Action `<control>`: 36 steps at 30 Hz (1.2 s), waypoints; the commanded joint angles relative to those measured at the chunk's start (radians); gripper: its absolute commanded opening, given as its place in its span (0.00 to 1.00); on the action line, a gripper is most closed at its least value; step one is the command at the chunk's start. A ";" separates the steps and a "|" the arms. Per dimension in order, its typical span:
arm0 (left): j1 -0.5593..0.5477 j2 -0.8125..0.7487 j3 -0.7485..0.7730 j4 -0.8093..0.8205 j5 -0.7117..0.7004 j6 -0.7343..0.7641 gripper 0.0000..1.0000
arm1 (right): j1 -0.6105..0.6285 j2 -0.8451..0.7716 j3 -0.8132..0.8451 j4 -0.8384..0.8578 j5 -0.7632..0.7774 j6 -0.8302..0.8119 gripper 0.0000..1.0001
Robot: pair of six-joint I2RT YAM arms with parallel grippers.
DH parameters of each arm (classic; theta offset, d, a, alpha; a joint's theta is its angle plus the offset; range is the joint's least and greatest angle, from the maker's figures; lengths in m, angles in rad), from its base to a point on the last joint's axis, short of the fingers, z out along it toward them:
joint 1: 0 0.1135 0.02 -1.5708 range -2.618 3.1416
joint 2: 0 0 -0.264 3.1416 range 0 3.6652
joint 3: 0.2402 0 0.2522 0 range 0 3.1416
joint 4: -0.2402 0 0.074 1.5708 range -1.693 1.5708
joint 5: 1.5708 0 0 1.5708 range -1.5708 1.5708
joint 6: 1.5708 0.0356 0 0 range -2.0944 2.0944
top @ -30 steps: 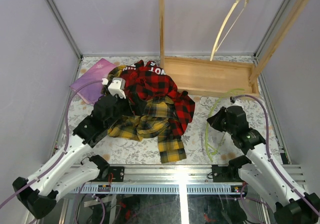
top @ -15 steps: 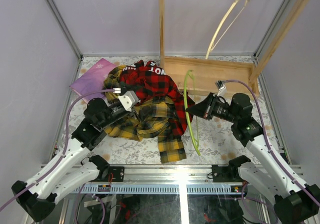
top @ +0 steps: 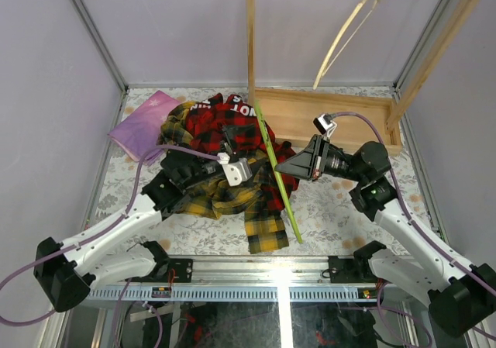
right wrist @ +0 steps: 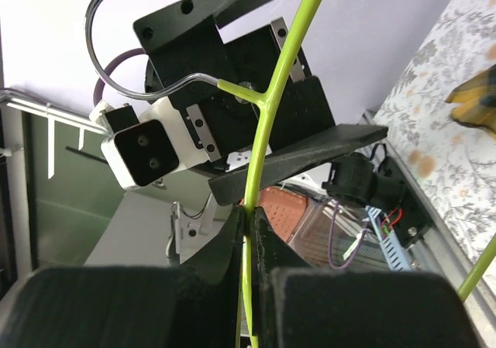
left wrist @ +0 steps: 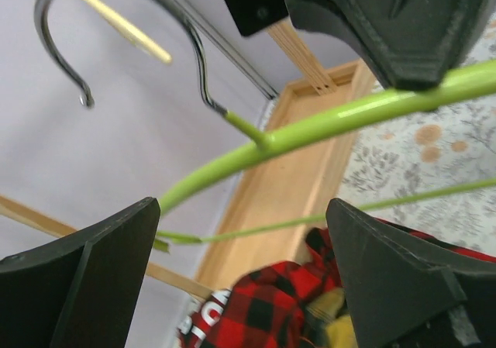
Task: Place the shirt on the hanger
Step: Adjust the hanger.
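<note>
Right arm has swung the pale-green hanger (top: 277,174) from frame right to centre, right fingers (right wrist: 93,305) clamped on its bar, left fingers (left wrist: 85,286) open astride its neck, yellow plaid shirt (top: 221,197) heaped on tabletop (top: 341,208) lower-centre, unthreaded, so handover looks next.

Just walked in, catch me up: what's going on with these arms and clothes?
The right pincer is clamped on the yellow-green hanger, holding it above the table. The left pincer, open, faces the hanger's neck without gripping. The yellow-and-black plaid shirt lies crumpled on the table, not yet on the hanger.
</note>
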 commanded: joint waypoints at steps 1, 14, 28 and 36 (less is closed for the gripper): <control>-0.023 0.032 0.058 0.176 -0.033 0.109 0.85 | 0.039 0.007 0.048 0.152 -0.027 0.105 0.00; -0.036 0.070 0.120 0.028 0.030 0.213 0.29 | 0.065 0.011 0.058 0.139 -0.004 0.138 0.00; -0.038 0.000 0.085 -0.138 -0.033 0.324 0.00 | 0.064 -0.038 0.397 -0.748 0.329 -0.507 0.66; -0.038 0.013 0.090 -0.237 -0.115 0.434 0.00 | 0.129 -0.054 0.510 -0.955 0.548 -0.654 0.73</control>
